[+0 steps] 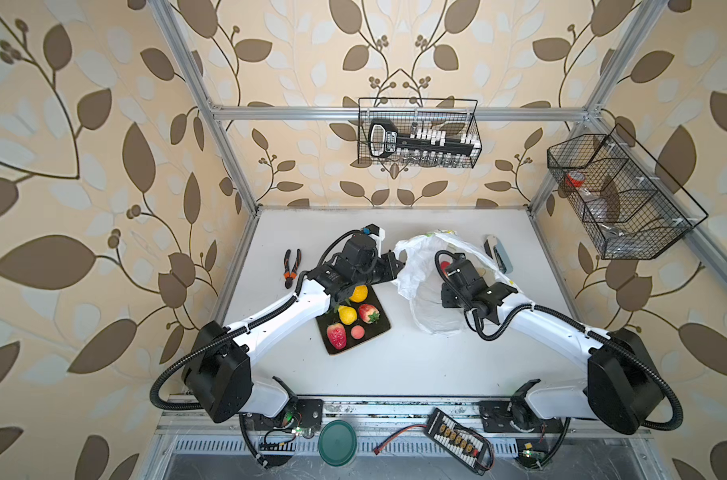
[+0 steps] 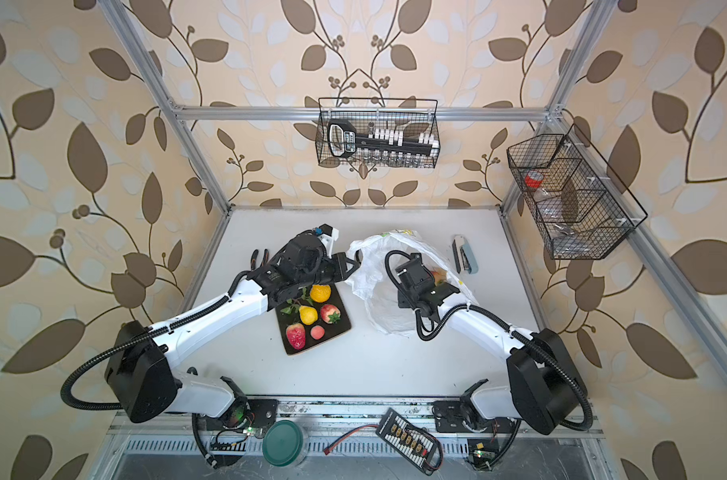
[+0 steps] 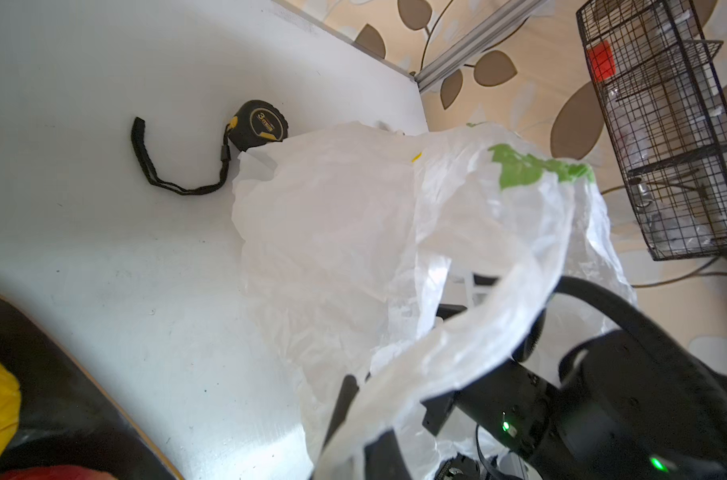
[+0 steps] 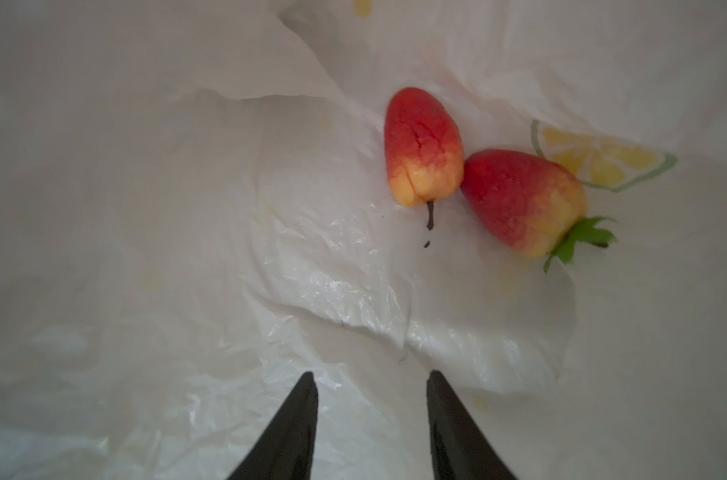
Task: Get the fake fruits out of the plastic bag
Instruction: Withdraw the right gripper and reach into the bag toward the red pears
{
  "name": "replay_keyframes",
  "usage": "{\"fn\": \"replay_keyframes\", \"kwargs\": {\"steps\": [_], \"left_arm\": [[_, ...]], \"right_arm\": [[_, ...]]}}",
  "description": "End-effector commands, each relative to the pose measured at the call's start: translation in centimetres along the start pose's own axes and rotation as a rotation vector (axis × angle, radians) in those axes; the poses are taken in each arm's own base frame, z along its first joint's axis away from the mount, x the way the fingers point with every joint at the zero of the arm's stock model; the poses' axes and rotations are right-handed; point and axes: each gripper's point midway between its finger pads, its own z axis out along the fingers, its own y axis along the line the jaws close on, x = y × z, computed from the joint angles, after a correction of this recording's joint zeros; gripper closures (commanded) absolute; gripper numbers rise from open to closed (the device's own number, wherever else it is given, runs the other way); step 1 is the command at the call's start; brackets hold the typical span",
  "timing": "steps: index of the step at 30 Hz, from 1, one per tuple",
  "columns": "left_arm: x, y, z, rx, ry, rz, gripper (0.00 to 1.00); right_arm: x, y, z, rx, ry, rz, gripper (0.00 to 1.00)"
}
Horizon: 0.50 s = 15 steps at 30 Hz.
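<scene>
plastic bag (image 1: 428,291): on table, mouth lifted | tray (image 1: 379,330): holds 5 fruits | left gripper (image 1: 398,266): clamped on bag rim; keep it taut | right gripper (image 4: 370,374): inside bag, jaws half-spread, empty; straddle fruit, not film | fake fruits (image 4: 524,199): 2 strawberries touching, in bag

The thin, crinkly white plastic bag (image 1: 420,299) hides only the right gripper's fingertips in both top views; its wrist view cuts the two black fingers (image 4: 295,424) off at the edge. The two red-and-yellow toy fruits (image 4: 424,145) inside are only a speck of colour from above. The left gripper (image 1: 399,266) has its tips lost in the bag's left fold. A round orange toy fruit (image 1: 359,293) lies half under the left arm (image 1: 287,311).
</scene>
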Motion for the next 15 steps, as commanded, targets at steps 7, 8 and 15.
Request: {"fn": "replay_keyframes", "kwargs": {"steps": [7, 8, 15], "left_arm": [[0.8, -1.2, -0.6, 0.024, -0.014, 0.014, 1.0], [0.8, -1.4, -0.6, 0.026, -0.015, 0.017, 1.0], [0.5, -1.6, -0.7, 0.03, -0.02, 0.028, 1.0]], "right_arm": [[-2.7, -1.4, 1.8, -0.019, -0.05, 0.103, 0.33], [-3.0, -1.4, 2.4, -0.017, -0.053, 0.12, 0.33], [-5.6, -0.8, 5.1, -0.004, -0.108, 0.214, 0.27]]}}
